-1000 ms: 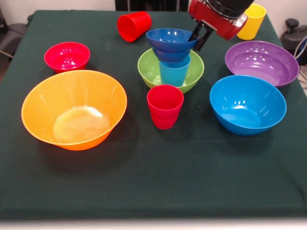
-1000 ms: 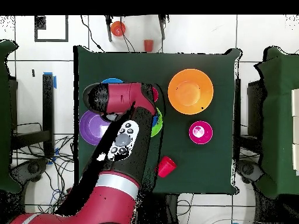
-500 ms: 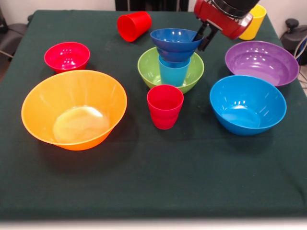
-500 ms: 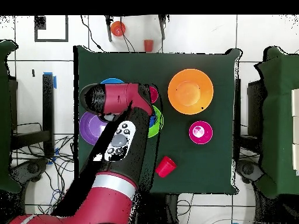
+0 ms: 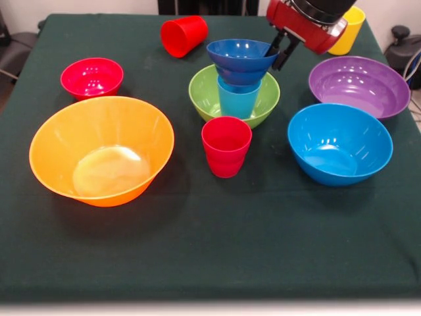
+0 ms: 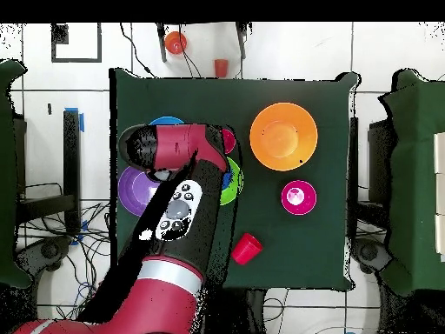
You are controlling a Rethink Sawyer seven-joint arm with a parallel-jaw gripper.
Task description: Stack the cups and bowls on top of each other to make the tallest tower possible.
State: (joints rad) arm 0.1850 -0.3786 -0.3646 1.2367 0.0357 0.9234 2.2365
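In the front view a small dark blue bowl (image 5: 240,58) rests on a light blue cup (image 5: 238,100) that stands in the green bowl (image 5: 204,95), forming a short tower. My gripper (image 5: 277,51) straddles the dark blue bowl's right rim and is shut on it. One red cup (image 5: 226,146) stands upright just in front of the green bowl. A second red cup (image 5: 183,35) lies on its side at the back. The yellow cup (image 5: 347,29) stands behind my arm. In the overhead view my arm (image 6: 174,217) covers the tower.
The huge orange bowl (image 5: 102,150) sits front left, with the small red bowl (image 5: 92,77) behind it. At right are the blue bowl (image 5: 339,143) and the purple bowl (image 5: 358,85). Dark green cloth (image 5: 217,243) covers the table.
My gripper shifted slightly right, and the dark blue bowl shifted with it. Over the last half second nothing moved noticeably.
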